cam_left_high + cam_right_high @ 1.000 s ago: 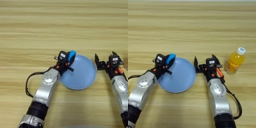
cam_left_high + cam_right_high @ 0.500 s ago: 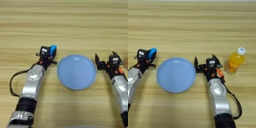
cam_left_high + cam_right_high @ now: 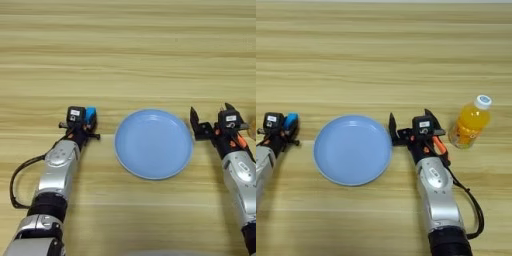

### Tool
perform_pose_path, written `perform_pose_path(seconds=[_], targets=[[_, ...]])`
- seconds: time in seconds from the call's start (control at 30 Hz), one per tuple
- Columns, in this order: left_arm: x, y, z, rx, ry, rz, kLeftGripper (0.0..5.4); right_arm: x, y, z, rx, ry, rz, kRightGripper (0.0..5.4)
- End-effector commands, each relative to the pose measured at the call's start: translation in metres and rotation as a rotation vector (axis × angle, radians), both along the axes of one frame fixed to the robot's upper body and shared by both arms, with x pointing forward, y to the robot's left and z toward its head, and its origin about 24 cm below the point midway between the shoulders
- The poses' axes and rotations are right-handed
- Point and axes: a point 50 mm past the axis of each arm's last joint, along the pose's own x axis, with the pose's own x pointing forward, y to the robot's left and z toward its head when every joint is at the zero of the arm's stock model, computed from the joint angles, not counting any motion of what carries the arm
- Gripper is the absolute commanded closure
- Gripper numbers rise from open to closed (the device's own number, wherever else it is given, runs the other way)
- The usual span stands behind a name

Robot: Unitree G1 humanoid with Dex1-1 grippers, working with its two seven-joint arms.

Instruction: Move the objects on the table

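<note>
Left eye view: my left tool (image 3: pixel 85 120) grips blue block (image 3: pixel 90 114) left of plate (image 3: pixel 153 144); right tool (image 3: pixel 408 125) open right of plate, bottle (image 3: pixel 470 122) beyond.

The broad light wood-grain tabletop (image 3: pixel 381 55) with long horizontal plank stripes carries a round light-blue plate (image 3: pixel 352 150) near its middle and, well to the right, an upright orange-liquid bottle (image 3: pixel 470 123) with white cap.
</note>
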Motion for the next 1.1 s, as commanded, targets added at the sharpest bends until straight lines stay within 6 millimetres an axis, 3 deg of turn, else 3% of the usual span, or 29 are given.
perform_pose_path(seconds=[0.03,0.4,0.43,0.77,1.1], targets=[[0.001,-0.011,-0.008,-0.01,0.027,-0.016,4.04,0.002,-0.001,0.003,0.001,-0.012,0.0,0.0],[-0.002,-0.02,-0.012,-0.03,0.029,-0.018,4.06,0.001,-0.001,0.004,-0.002,-0.011,0.003,0.0],[-0.002,-0.02,-0.013,-0.028,0.031,-0.015,3.77,0.001,-0.001,0.004,-0.002,-0.011,0.002,0.0],[0.0,-0.015,-0.004,-0.01,-0.053,-0.007,2.85,0.0,-0.002,0.002,-0.002,-0.008,-0.005,0.0],[0.003,-0.011,0.018,-0.072,-0.221,-0.006,1.84,-0.003,-0.001,0.003,-0.01,-0.019,-0.015,0.0]])
